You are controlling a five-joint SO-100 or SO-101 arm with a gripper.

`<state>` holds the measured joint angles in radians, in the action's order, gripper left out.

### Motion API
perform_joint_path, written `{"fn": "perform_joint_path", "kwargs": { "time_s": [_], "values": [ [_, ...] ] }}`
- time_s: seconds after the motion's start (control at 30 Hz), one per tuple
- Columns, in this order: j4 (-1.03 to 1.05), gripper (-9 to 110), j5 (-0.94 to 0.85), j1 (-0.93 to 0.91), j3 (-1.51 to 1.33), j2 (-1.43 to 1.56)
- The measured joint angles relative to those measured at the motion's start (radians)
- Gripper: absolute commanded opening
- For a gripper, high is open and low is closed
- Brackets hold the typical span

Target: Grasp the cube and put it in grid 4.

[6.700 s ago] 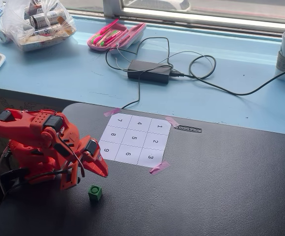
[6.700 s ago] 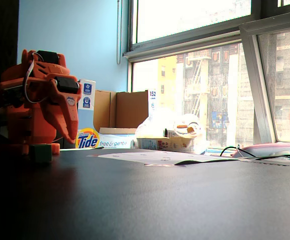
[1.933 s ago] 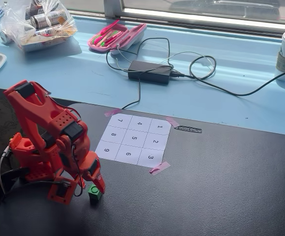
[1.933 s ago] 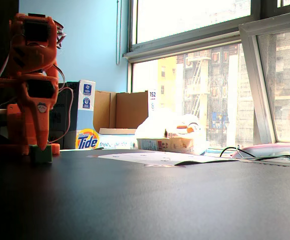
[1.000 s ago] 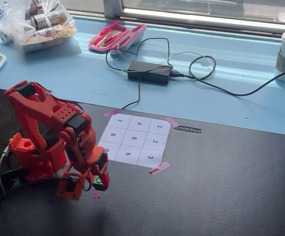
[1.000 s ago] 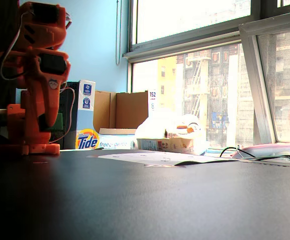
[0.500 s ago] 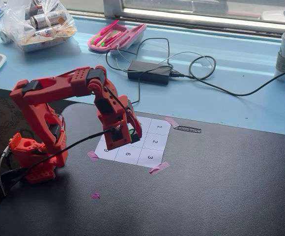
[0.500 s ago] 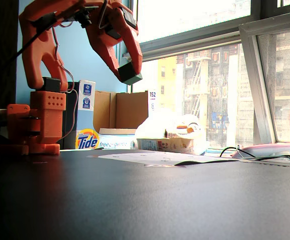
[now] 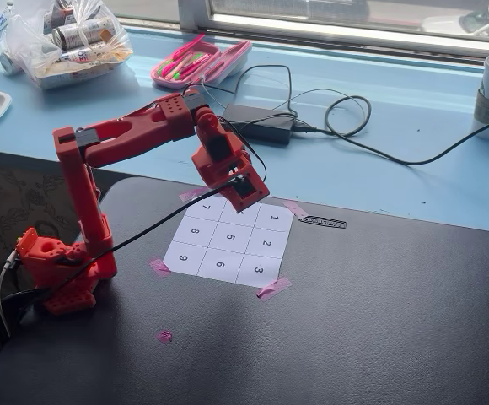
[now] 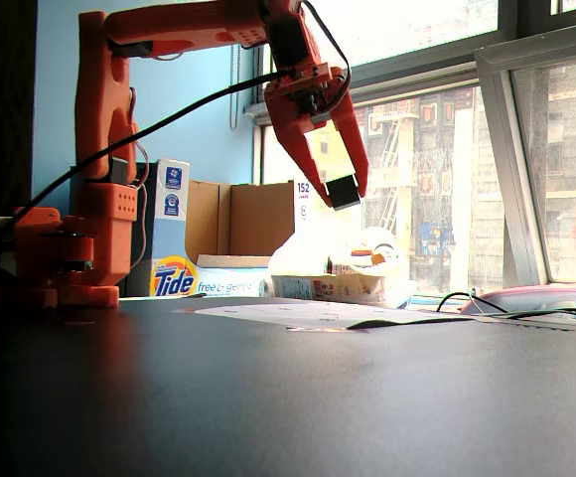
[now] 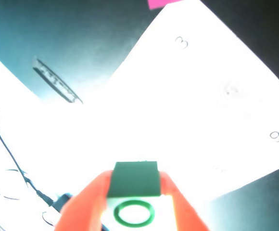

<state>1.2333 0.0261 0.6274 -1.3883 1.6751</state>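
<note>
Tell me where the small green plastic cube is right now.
The small green plastic cube is off the table, clamped in the orange gripper, held in the air above the white numbered paper grid, near its window-side edge.

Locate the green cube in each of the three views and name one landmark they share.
A fixed view, from above: the cube is mostly hidden between the fingers, above the numbered sheet.
A fixed view, low side: upper centre, dark cube held high over the sheet.
Wrist view: bottom centre.
Shared landmark: the sheet.
</note>
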Motion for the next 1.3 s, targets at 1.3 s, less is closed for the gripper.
{"fn": "perform_joint_path", "kwargs": {
  "time_s": [1.3],
  "values": [
    [-0.117,21,0.0,0.244,0.232,-0.526]
  ]
}}
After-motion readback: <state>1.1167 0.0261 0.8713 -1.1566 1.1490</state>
